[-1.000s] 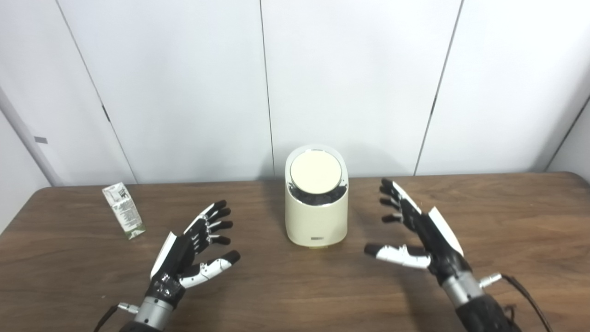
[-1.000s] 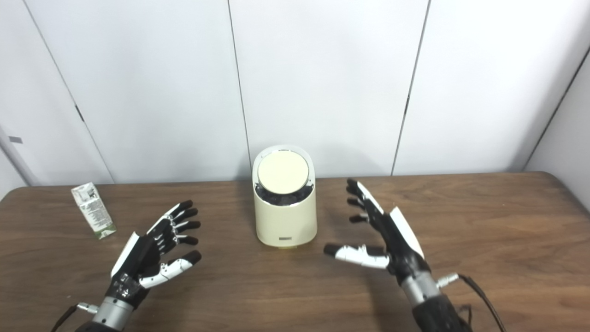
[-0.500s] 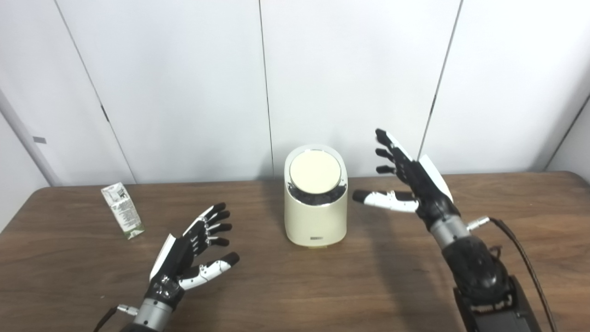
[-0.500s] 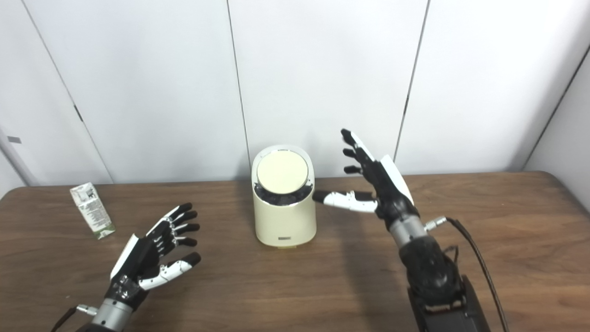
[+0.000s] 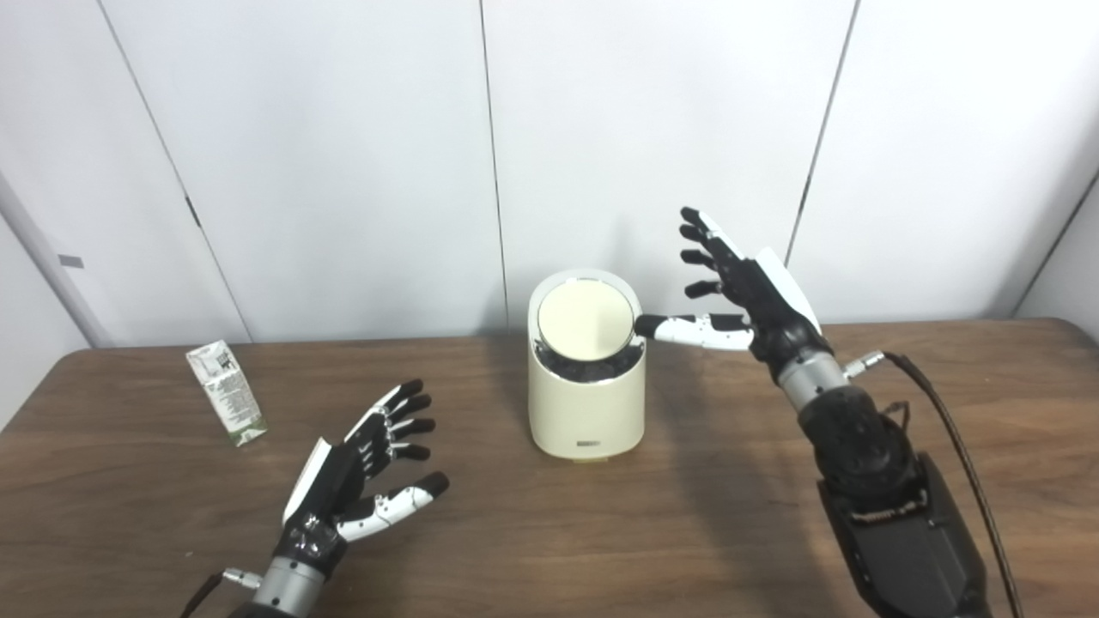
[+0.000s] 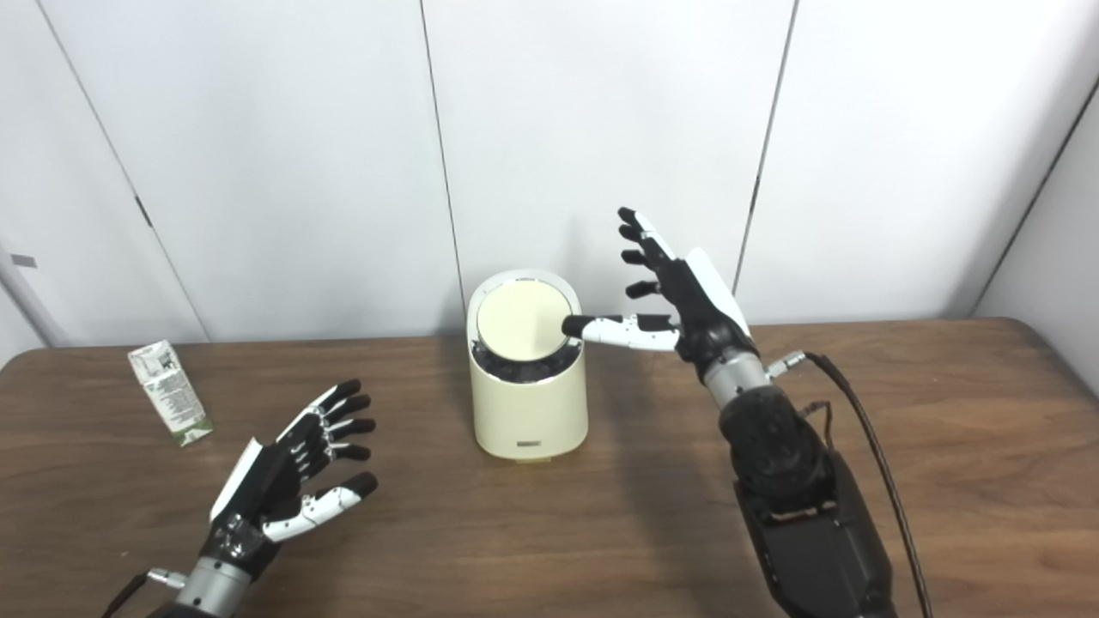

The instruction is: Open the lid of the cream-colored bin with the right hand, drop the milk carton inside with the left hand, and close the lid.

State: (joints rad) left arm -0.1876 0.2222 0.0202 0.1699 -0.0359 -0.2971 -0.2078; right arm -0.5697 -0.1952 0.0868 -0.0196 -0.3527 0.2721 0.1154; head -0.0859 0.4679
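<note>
The cream-colored bin (image 5: pixel 586 403) stands mid-table with its round lid (image 5: pixel 585 319) down and tilted toward me. My right hand (image 5: pixel 737 290) is raised just right of the bin's top, open with fingers spread, its thumb tip at the lid's right rim. A small green-and-white milk carton (image 5: pixel 226 404) stands at the table's far left. My left hand (image 5: pixel 361 476) hovers open, palm facing the bin, low over the table between carton and bin, holding nothing.
The brown wooden table (image 5: pixel 773 532) runs to a white panelled wall (image 5: pixel 343 154) close behind the bin. A black cable (image 5: pixel 962 455) trails from my right wrist over the table's right side.
My right hand rose from above the table beside the bin and moved left and up, so its thumb now reaches the lid's rim. The left hand, bin lid and carton stayed put.
</note>
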